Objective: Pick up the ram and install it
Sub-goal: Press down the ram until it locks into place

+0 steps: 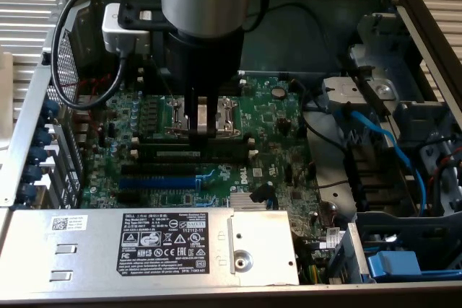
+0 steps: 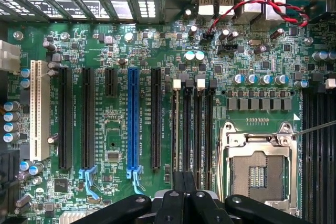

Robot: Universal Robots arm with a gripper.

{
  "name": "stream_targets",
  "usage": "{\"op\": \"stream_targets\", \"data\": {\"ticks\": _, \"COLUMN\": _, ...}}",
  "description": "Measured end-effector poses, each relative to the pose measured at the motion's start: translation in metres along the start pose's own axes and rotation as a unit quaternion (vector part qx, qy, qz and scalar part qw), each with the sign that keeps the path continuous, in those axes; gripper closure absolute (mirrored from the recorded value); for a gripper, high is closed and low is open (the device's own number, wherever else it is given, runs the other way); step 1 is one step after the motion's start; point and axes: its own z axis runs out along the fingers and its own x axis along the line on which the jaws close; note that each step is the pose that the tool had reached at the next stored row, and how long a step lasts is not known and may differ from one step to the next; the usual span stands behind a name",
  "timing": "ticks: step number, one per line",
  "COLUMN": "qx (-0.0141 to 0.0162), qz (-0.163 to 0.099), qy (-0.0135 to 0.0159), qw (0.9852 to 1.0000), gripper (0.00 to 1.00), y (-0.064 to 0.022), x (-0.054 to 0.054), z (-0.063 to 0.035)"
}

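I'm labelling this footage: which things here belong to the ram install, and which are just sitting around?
Job: shut jaws; long black memory slots beneath them.
Bystanders: blue expansion slot, white slot, CPU socket, power supply, blue cable.

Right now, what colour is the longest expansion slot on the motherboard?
Blue expansion slot; wrist view shows it best.

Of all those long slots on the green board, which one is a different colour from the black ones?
The blue slot stands out, its latch end blue too. One white slot sits near the board's edge; the remaining long slots are black.
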Motion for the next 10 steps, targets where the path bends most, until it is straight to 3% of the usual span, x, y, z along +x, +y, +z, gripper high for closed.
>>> {"op": "stream_targets", "data": {"ticks": 10, "qx": 0.0001, "qz": 0.000, "qy": 0.0000, "qw": 1.0000, "gripper": 0.90, "y": 0.0006, "x": 0.0000, "z": 0.0005}}
